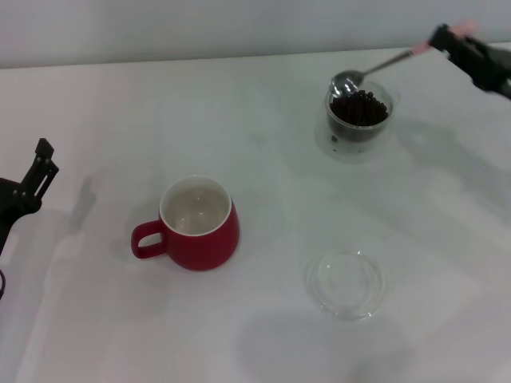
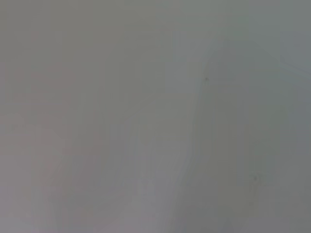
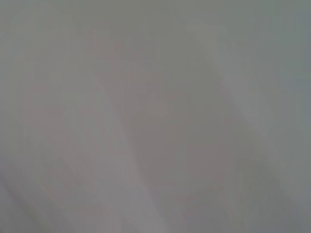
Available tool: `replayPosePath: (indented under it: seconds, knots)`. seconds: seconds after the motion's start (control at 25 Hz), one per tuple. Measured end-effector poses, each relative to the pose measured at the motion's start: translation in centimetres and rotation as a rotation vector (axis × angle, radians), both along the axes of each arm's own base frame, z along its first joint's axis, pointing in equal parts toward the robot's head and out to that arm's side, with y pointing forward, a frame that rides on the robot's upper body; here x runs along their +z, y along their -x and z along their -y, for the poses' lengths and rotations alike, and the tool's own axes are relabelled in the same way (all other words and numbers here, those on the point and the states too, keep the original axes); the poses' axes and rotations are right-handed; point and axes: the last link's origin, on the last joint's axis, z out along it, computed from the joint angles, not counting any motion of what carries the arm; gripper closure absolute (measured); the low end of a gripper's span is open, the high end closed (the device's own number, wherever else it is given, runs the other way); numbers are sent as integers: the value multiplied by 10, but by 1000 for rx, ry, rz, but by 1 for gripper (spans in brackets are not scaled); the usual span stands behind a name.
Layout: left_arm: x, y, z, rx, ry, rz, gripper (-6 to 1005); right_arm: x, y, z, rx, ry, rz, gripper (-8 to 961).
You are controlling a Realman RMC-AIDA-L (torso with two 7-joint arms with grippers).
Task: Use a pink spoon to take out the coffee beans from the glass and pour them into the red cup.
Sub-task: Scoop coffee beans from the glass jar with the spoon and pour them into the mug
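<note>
The glass stands at the far right of the table with a heap of dark coffee beans in it. My right gripper is shut on the pink handle of the pink spoon at the far right edge. The spoon's metal bowl hangs just above the glass's far-left rim and looks empty. The red cup stands near the middle left, handle pointing left, its white inside empty. My left gripper is parked at the left edge, away from everything. Both wrist views show only blank surface.
A shallow clear glass saucer lies in front of the glass, to the right of the red cup. The white table spreads under everything, with a pale wall at the back.
</note>
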Motion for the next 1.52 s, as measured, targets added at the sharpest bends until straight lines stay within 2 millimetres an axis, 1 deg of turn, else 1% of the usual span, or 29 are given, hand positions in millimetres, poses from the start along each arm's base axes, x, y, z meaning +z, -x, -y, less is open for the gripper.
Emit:
replayPosePath:
  seconds: [0.12,0.2,0.32,0.44,0.6,1.0,1.28,1.52]
  knots:
    - [0,0,0,1,-2,1,107,9,8,-24,-4,4,128,810]
    - [1,0,0,2,-4,2,107,15,12,-34,-14,0,205,810]
    - [1,0,-1,3,-8,3,107,25,17,-43,-18,-24,299,810]
    - [2,0,-2,4,-13,5,107,31,18,-48,-24,-32,378,809]
    - [5,1,-4,14,-25,10,108,32,17,-51,-35,-11,477,808]
    - [6,1,-7,20,-34,14,108,12,14,-55,-62,10,605,807]
    - [6,-1,-9,15,-34,16,109,4,15,-54,-56,34,614,806]
    - [6,0,-10,21,-39,19,108,1,11,-52,-112,81,556,805]
